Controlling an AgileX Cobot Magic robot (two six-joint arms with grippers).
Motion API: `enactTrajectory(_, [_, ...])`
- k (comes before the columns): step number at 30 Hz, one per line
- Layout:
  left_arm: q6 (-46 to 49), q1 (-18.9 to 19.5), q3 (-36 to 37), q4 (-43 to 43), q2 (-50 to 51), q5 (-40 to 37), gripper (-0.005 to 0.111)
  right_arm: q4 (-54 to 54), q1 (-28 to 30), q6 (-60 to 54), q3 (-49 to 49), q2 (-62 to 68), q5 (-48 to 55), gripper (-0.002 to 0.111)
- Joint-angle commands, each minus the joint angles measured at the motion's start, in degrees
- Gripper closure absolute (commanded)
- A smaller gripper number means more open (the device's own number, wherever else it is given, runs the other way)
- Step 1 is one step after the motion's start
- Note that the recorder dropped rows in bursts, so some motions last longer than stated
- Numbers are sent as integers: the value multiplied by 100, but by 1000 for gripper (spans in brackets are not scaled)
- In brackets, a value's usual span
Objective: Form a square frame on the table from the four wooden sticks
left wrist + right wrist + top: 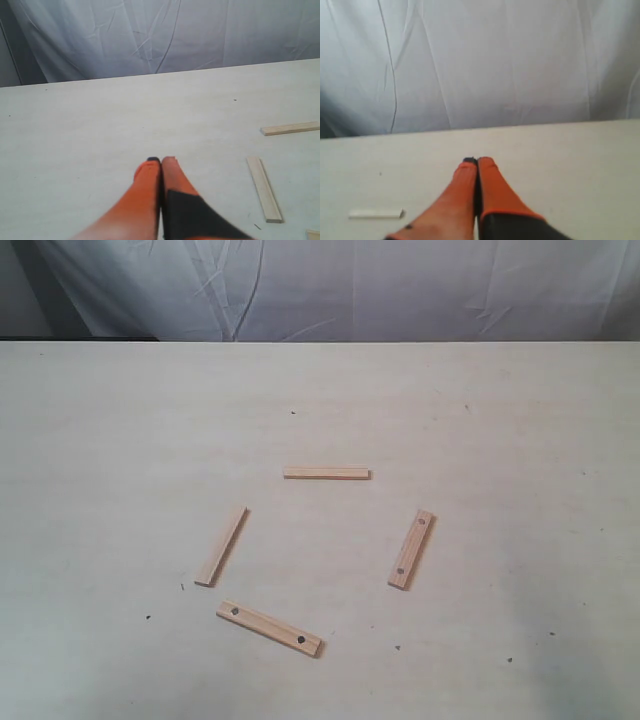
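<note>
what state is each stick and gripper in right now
far plain stick: lying flat, touching no other stick
left plain stick: lying flat, slanted, touching no other stick
right holed stick: lying flat, slanted, touching no other stick
near holed stick: lying flat, slanted, touching no other stick
left gripper: shut, empty
right gripper: shut, empty

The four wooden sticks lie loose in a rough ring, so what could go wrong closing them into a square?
One: no corners touch, and the lower holed stick lies skewed; nudging it could knock the left plain stick out of line. Two: the left hand and right hand are both shut, and such flat strips lying on the table may be hard to pinch and could slip.
</note>
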State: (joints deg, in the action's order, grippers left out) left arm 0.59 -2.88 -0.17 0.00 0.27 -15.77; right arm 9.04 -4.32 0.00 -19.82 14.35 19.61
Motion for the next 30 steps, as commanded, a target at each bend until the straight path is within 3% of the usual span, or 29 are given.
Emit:
enactTrajectory(1, [3, 3, 17, 0, -27, 76, 107, 18, 28, 0, -796, 1132, 622, 109])
enactTrajectory(7, [3, 3, 17, 0, -27, 76, 107, 73, 28, 0, -847, 1786, 33, 109])
enactTrajectory(12, [3, 3, 17, 0, -27, 76, 107, 212, 28, 31, -929, 2527, 349, 109])
enactTrajectory(22, [3, 3, 17, 0, -27, 76, 107, 861, -30, 367, -2173, 5509, 1654, 109])
enactTrajectory(30, [3, 3, 17, 0, -27, 76, 107, 757, -1401, 1271, -3103, 7214, 1602, 109])
